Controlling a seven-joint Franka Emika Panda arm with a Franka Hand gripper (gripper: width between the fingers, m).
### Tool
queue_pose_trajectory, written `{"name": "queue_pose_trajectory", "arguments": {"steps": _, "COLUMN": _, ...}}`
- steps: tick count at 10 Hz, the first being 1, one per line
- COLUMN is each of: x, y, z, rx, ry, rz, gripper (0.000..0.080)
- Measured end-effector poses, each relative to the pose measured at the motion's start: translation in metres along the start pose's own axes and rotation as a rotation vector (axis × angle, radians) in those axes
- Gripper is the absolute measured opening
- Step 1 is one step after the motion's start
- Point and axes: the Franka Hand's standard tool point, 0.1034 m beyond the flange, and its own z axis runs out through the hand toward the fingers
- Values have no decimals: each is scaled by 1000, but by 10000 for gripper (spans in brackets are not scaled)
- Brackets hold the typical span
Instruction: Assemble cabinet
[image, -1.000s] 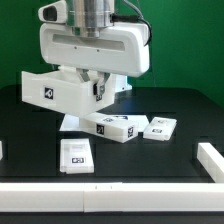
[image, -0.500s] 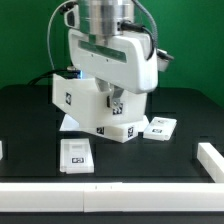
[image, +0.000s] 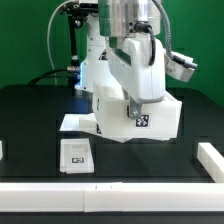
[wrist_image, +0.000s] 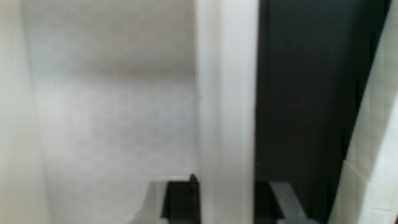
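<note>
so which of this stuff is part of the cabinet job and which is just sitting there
Job: cabinet frame, held in the gripper; small tagged block on the table.
Lying about: marker board, partly hidden; white rail at the table edge.

A: What is the desk (image: 30, 110) like?
B: Black and flat. A white rail (image: 120, 192) runs along its front edge, and a white raised piece (image: 208, 155) sits at the exterior view's right.
A: Anything loose on it?
B: A small white block (image: 75, 155) with a square tag on top, lying flat near the front. Behind it, apart, a bare corner of the marker board (image: 72, 122) shows. The big white box (image: 135, 118) hides the middle; whether it touches the desk, I cannot tell.
</note>
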Motion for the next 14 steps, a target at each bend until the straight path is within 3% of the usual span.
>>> {"name": "queue_pose_trajectory", "arguments": {"steps": 2, "x": -6, "y": -2, "z": 8, "rx": -8, "ry": 2, "rz": -12, "gripper": 91}}
{"name": "queue_pose_trajectory", "arguments": {"steps": 5, "x": -15, "y": -54, "z": 19, "rx": 32, "ry": 22, "rz": -32, "gripper": 91}}
{"name": "queue_pose_trajectory", "arguments": {"steps": 6, "x": -25, "y": -63, "z": 21, "rx": 39, "ry": 27, "rz": -33, "gripper": 91}}
{"name": "queue_pose_trajectory", "arguments": {"steps": 10, "x": -28, "y": -61, "z": 25, "rx": 37, "ry": 20, "rz": -56, "gripper": 91}}
{"name": "queue_pose_trajectory", "arguments": {"steps": 14, "x": -36, "y": -74, "z": 53, "rx": 30, "ry": 30, "rz": -41, "gripper": 91}}
